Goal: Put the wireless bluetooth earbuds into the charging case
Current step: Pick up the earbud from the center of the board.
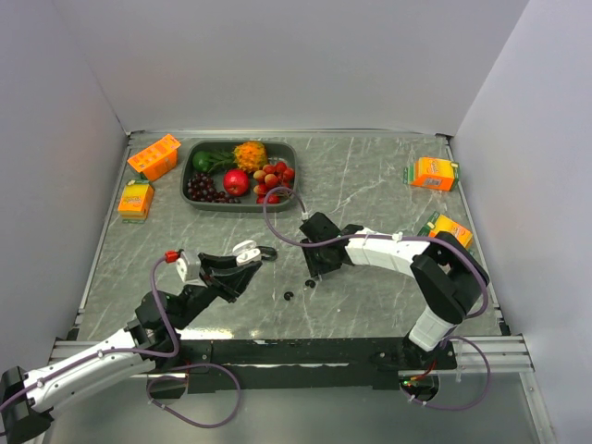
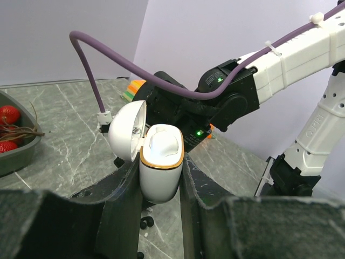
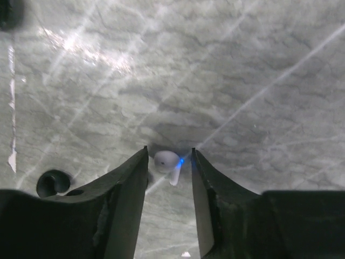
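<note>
Left gripper (image 2: 158,181) is clamped on the open white charging case (image 2: 160,164). Right gripper (image 3: 170,162) fingers stand apart around a white earbud (image 3: 165,161) on the table (image 3: 242,81). Tray (image 1: 186,176) at eleven o'clock holds fruit. Orange carton (image 1: 136,199) print is illegible.

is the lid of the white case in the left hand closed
No, the case held by the left hand has its lid swung open to one side.
</note>
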You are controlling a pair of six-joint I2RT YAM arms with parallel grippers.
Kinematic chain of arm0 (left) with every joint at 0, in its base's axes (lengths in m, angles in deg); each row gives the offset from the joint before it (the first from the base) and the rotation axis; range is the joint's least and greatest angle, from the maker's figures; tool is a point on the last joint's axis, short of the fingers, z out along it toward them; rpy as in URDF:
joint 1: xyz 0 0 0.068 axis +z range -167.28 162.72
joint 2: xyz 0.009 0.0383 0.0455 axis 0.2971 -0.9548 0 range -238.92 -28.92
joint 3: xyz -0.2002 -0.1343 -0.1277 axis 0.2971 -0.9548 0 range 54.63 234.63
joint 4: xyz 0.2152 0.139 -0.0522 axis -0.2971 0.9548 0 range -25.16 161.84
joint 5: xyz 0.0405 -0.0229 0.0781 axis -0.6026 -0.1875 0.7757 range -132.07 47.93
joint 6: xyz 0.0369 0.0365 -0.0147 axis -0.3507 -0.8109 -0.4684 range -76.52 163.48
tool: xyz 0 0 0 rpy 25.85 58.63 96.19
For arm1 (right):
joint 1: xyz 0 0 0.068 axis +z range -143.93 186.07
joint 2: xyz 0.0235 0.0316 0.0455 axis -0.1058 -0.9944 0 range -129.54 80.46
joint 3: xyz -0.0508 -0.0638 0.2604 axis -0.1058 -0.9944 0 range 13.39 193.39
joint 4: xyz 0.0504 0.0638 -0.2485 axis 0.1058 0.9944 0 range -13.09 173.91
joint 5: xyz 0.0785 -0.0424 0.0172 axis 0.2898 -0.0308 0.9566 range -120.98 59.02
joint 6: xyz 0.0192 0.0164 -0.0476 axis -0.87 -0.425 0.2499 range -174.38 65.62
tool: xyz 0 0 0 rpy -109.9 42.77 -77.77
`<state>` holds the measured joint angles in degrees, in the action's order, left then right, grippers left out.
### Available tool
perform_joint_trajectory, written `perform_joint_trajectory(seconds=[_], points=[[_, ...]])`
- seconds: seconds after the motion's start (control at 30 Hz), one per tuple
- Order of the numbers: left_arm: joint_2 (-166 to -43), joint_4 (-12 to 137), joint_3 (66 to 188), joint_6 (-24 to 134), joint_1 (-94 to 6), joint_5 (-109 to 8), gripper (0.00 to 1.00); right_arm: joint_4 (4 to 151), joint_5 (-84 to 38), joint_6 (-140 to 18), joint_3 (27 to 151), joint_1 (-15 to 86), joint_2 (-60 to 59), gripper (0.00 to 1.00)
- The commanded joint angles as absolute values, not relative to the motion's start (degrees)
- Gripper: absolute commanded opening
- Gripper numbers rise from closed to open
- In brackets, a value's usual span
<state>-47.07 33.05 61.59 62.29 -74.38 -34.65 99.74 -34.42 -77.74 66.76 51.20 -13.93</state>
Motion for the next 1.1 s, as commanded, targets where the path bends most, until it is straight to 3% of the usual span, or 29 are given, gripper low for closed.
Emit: perform_joint_trajectory(seconds=[0.0,0.3,0.4,0.53,0.8,0.83,1.07], points=[[-46.14,31.27,62.37,62.82,-74.59,-34.25,0.01,103.10,-34.76,-78.55,68.50,50.99,-10.24,0.48],[-46.23,30.83,62.10,62.73,-74.68,-34.34,0.01,102.31,-33.97,-78.55,66.22,51.69,-11.03,0.47],[-46.32,30.74,62.10,62.91,-74.59,-34.43,0.01,101.78,-33.62,-78.55,66.04,51.78,-11.47,0.42],[-46.32,31.18,62.36,62.73,-74.59,-34.34,0.01,102.05,-33.17,-78.38,66.66,51.78,-11.82,0.21],[-46.32,31.44,62.54,62.38,-74.59,-34.16,0.01,102.66,-36.68,-79.52,66.66,51.69,-7.00,0.06],[-46.58,31.35,62.63,62.29,-74.68,-34.16,0.01,102.49,-37.47,-79.78,66.48,51.69,-4.64,0.01],[-48.95,29.16,62.63,62.47,-74.59,-33.73,0.01,97.13,-45.65,-80.93,64.38,51.69,10.66,0.00]])
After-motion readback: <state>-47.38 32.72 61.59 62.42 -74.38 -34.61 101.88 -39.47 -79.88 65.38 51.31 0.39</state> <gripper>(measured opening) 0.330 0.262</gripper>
